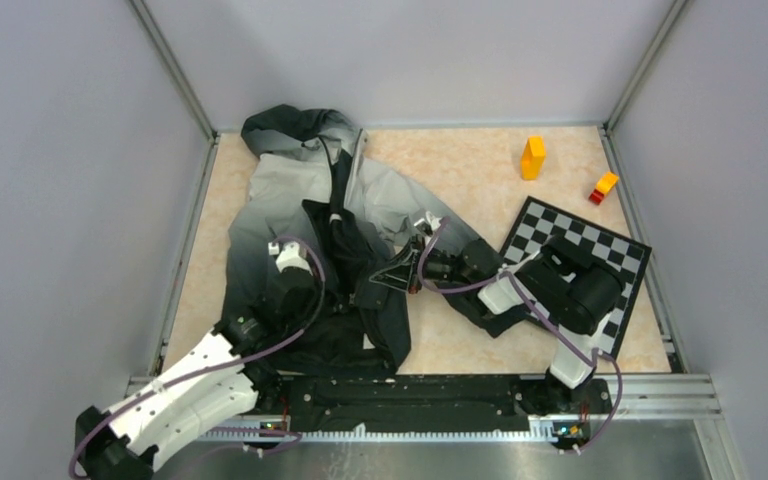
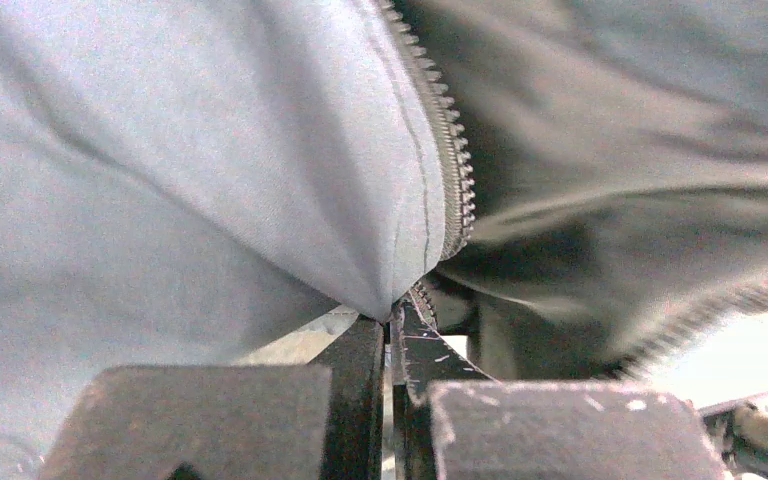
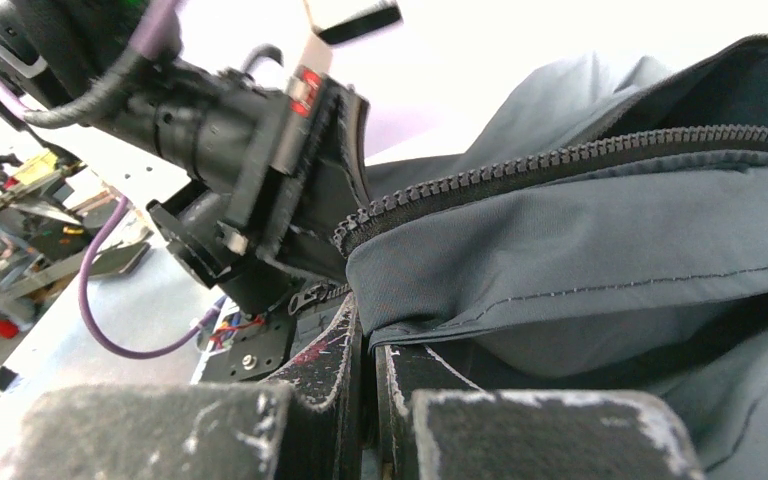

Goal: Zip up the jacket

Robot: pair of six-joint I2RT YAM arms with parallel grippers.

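On the table point(image 1: 480, 165), over its left half: the jacket point(image 1: 290, 190), hood toward the far edge, hem toward the near edge. Right of the jacket, near its right sleeve: a flat board point(image 1: 545, 225), partly under the right arm point(image 1: 570, 290). Well right of the jacket, behind the board, toward the far right corner: a taller block point(image 1: 532, 157), and further right still, a smaller block point(image 1: 604, 187). Upon the jacket's middle, beside the zipper point(image 2: 450, 150): the left gripper point(image 2: 392, 335), fabric edge nipped between its fingers point(image 2: 355, 350). At the jacket's right front edge, facing the left one: the right gripper point(image 3: 368, 345), likewise pinching fabric just below the zipper teeth.
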